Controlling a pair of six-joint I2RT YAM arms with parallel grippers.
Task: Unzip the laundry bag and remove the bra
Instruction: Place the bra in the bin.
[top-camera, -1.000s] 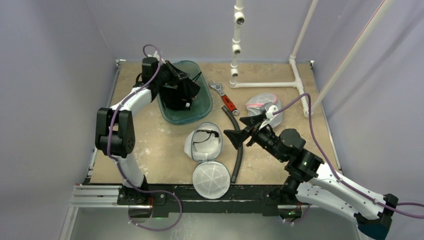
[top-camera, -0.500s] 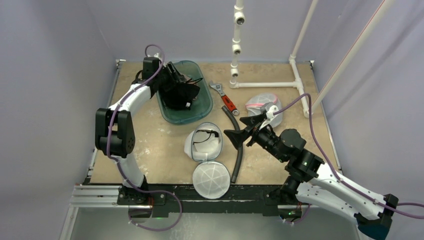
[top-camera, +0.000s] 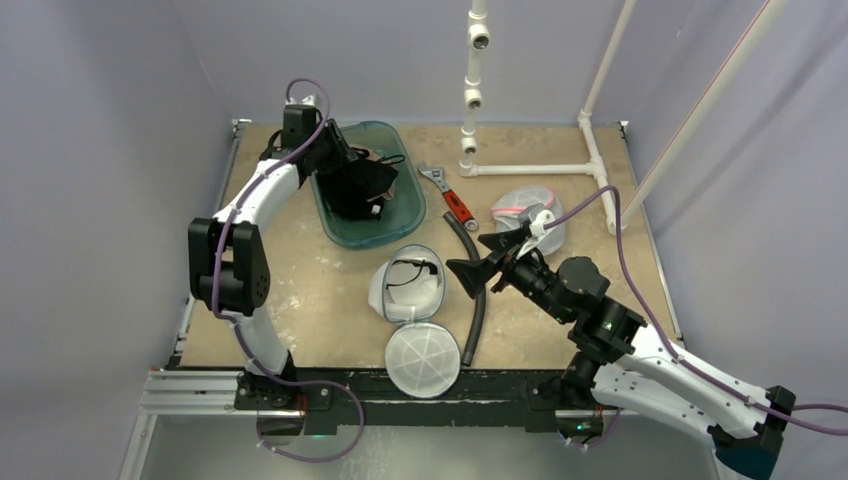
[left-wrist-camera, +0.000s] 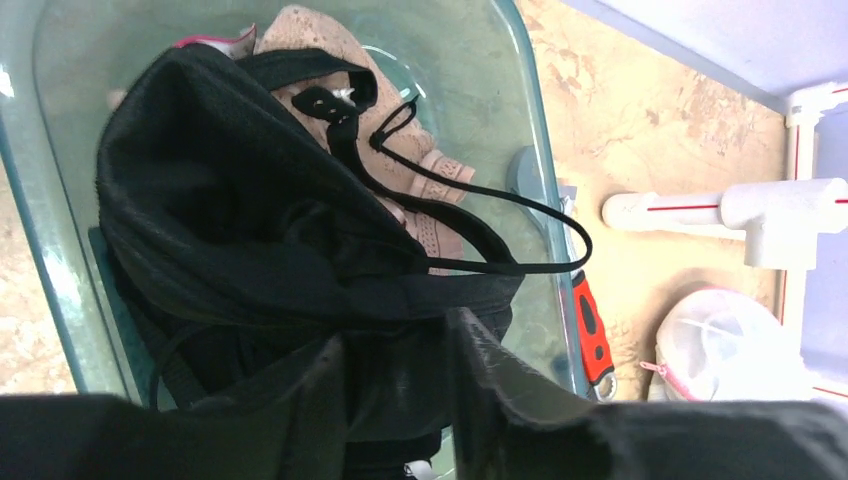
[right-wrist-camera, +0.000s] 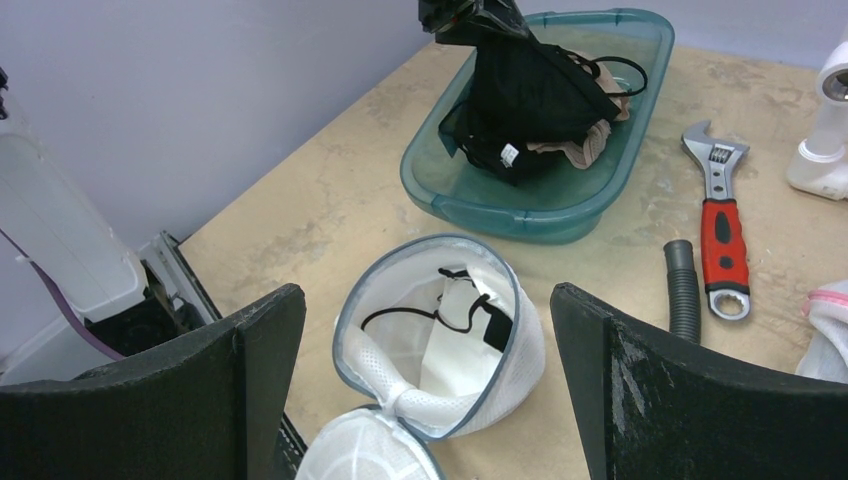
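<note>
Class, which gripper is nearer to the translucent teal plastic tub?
Left. The left gripper is parted over the black bra in the translucent teal plastic tub; the right gripper hovers apart, open, near the white mesh laundry bag.

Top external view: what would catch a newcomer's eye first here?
Probably the black fabric bra heaped in the teal plastic tub at the far left, with the left arm's fingers right at it. Next, the white mesh laundry bag lying unzipped at the table's middle, its round half flopped toward the near edge, and the right arm's fingers spread wide beside it.
</note>
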